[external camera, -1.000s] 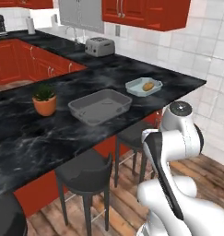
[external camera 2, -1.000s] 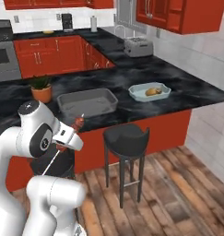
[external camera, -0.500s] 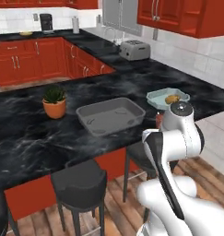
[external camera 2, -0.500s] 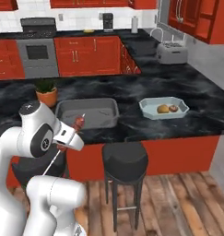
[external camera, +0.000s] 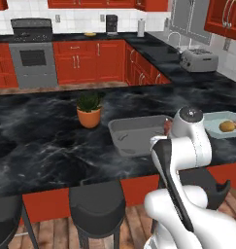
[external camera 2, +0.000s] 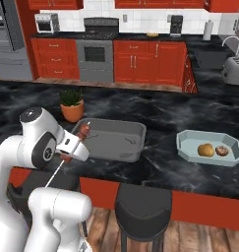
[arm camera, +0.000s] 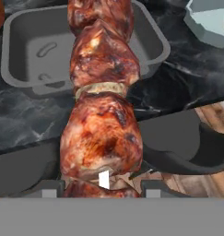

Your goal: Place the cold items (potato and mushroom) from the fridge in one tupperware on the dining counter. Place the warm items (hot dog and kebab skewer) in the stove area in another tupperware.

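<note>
Black marble covers the dining counter (external camera 2: pixel 155 110), with red cabinets and the stove behind it. Compared with one second ago the whole picture has shifted, because the base has turned toward the counter; the things on it did not move. This means, I think, the robot is now lined up to deliver.

From left to right in the right base view: the potted plant (external camera 2: pixel 72 105) at about ten o'clock, then the gripper (external camera 2: pixel 73 146) clenched on the kebab skewer (external camera 2: pixel 82 133), then the empty grey tupperware (external camera 2: pixel 111 139) near the middle, and the pale tupperware (external camera 2: pixel 209 147) at three o'clock, already holding the potato (external camera 2: pixel 205 149) and the mushroom (external camera 2: pixel 221 150).

In the hand view the meat reaches across the grey container's near rim. The skewer should clear this rim and the counter edge. The black stool (external camera 2: pixel 143 207) below leaves little room low down; above the counter the way is open.
</note>
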